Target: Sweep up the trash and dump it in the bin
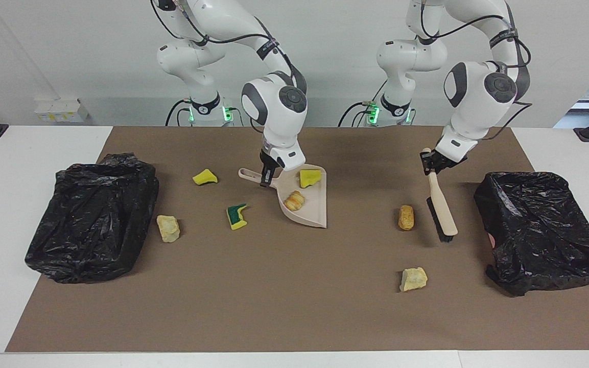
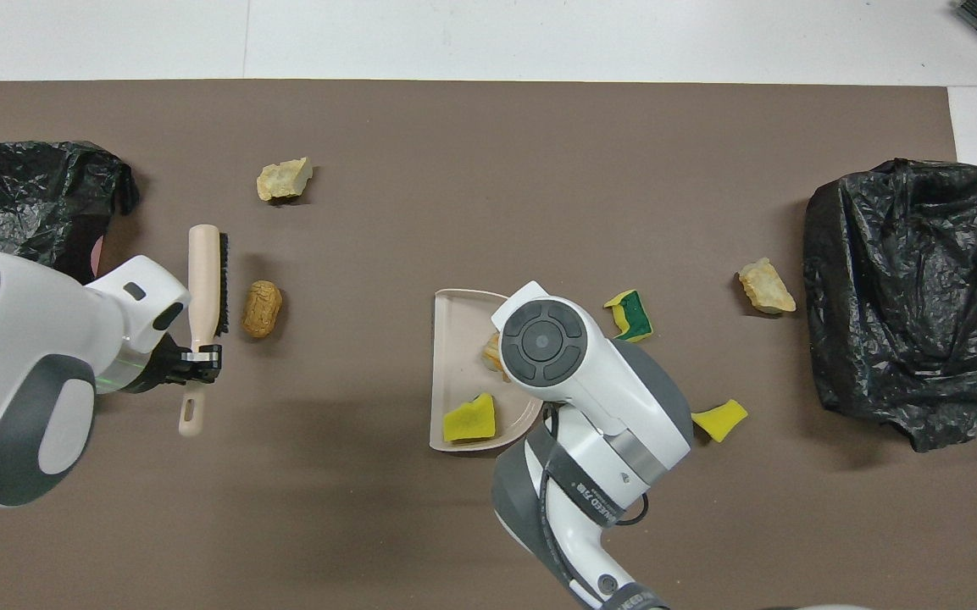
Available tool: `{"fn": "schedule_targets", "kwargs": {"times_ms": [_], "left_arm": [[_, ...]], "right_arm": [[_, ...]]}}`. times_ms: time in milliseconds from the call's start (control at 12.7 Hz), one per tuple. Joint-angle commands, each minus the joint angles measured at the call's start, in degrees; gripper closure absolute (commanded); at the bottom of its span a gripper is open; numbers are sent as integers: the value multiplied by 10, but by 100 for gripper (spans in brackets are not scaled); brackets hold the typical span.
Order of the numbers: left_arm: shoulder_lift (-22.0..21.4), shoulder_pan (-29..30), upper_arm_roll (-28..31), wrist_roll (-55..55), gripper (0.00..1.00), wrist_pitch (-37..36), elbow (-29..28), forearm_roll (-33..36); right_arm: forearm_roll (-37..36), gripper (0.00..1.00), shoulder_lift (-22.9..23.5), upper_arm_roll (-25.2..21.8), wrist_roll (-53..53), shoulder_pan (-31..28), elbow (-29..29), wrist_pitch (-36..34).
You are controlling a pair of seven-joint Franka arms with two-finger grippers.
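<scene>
Beige dustpan (image 1: pixel 307 202) clamped by its handle in right gripper (image 1: pixel 266 180), carrying a yellow sponge piece (image 1: pixel 309 177) and bread chunk (image 1: pixel 294 200). Beige brush (image 1: pixel 441 207) gripped by left gripper (image 1: pixel 433 162), beside orange bread chunk (image 1: pixel 405 217) (bristles toward it). Green-and-yellow sponge (image 1: pixel 236 215) near dustpan.

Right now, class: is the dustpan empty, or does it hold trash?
Not empty. The dustpan, held by the right gripper, carries two scraps: a yellow sponge piece and a tan bread-like chunk.
</scene>
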Motion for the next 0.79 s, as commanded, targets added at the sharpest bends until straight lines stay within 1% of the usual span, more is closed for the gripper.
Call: {"fn": "schedule_targets", "kwargs": {"times_ms": [0,157,314,550,707], "left_arm": [[8,-1,-9,1,100,22,-23,13],[2,-23,-10,-1,100,22,-43,13],[-1,-57,-11,-18,100,26,-59,12],[-2,-137,-13,-75,100,27,-63,5],[9,-201,-13,-133,100,52,-63,-2]], "right_arm": [[-5,100,-8,0,32,0,-10,7],[-4,100,-7,0,32,-1,-11,10],[-2,100,-5,0,32,-1,-14,17],[0,100,4,0,32,3,-15,35],[0,100,11,0,32,6,-15,47]]}}
